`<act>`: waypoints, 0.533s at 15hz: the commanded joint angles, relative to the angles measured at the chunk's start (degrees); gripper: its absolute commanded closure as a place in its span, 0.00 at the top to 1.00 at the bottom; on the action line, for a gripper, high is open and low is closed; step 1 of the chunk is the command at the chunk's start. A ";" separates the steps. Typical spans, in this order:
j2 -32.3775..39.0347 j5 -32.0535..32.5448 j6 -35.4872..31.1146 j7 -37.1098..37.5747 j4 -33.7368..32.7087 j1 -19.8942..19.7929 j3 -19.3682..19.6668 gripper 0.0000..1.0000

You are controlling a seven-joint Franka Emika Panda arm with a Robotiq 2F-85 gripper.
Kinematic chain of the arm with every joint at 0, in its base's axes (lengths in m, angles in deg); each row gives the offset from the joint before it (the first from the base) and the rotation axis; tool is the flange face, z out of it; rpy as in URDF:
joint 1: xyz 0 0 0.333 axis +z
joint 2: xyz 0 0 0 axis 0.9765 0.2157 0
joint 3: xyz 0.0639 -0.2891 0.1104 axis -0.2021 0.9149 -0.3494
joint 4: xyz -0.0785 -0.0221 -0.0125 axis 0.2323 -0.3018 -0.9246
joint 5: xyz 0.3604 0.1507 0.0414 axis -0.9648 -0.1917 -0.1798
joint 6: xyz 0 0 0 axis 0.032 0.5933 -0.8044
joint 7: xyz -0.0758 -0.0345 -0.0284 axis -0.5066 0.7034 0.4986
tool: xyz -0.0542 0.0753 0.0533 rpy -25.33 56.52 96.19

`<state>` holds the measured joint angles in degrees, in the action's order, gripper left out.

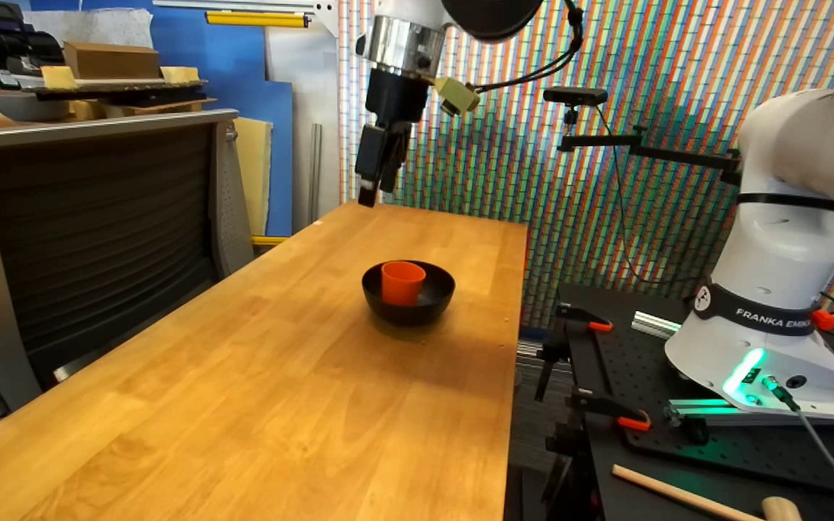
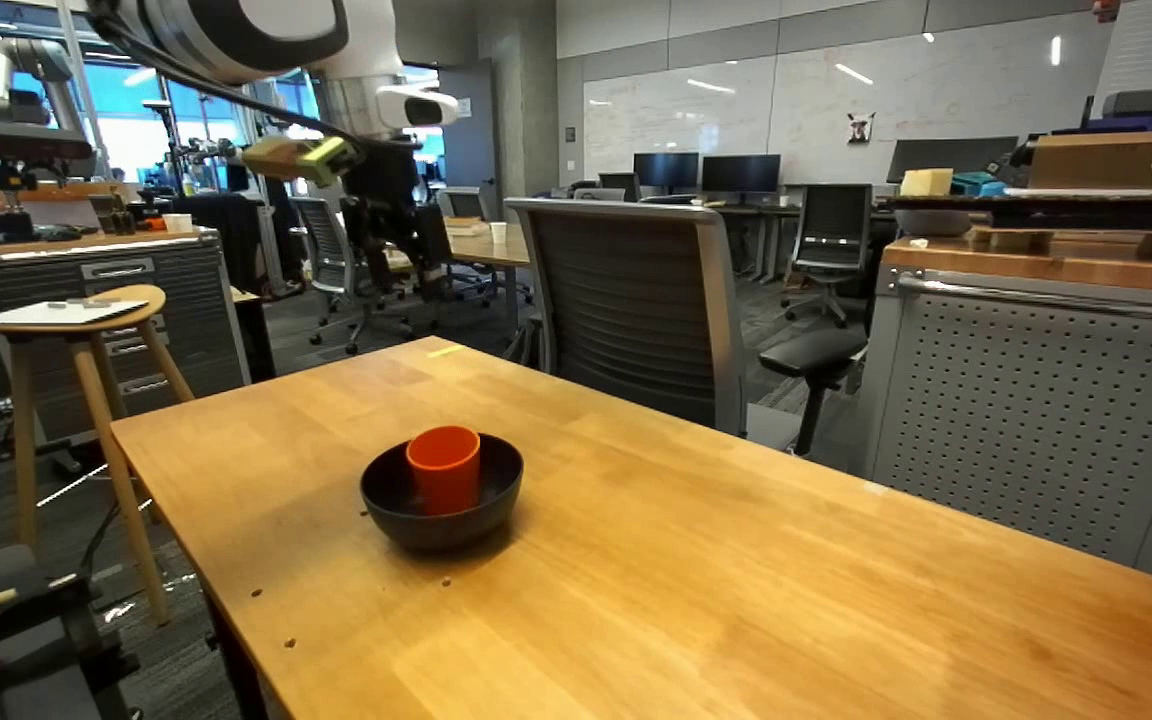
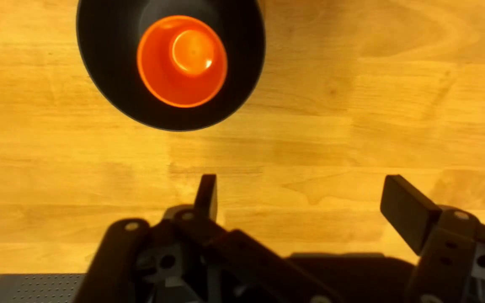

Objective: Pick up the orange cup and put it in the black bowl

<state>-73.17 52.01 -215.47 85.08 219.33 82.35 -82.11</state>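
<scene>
While the fingers hung well above the table, they stood spread wide and released, with wood grain showing right through the gap between them in the wrist view. And there was the orange cup, inside the black bowl, mouth up, blazing bright against the dark wall around it! In the wrist view the cup looked a little off the bowl's middle, and the upper border cropped part of the bowl. Both were well apart from those fingers, and the bowl rested flat on the table, nearer the edge facing the robot's white base than the edge beside the chair. Up top, the arm loomed large, a yellow-green block mounted by its wrist, with a striped, many-coloured backdrop behind. A green light glowed on the base, and on the black stand nearby lay a wooden handle. Over by the chair, a brown box sat high up, a grey bowl lower down near it. Farther back, there was plenty to spot: a wooden stool bearing a flat white sheet, two dark monitors side by side, and a long whiteboard behind them.
</scene>
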 commanded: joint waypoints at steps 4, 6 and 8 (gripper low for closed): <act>-3.47 -2.14 3.66 -1.96 0.58 -0.53 -0.48 1.00; -2.35 -2.13 3.45 -1.95 0.58 -0.55 -0.51 1.00; -1.89 -2.12 3.36 -1.95 0.56 -0.56 -0.52 1.00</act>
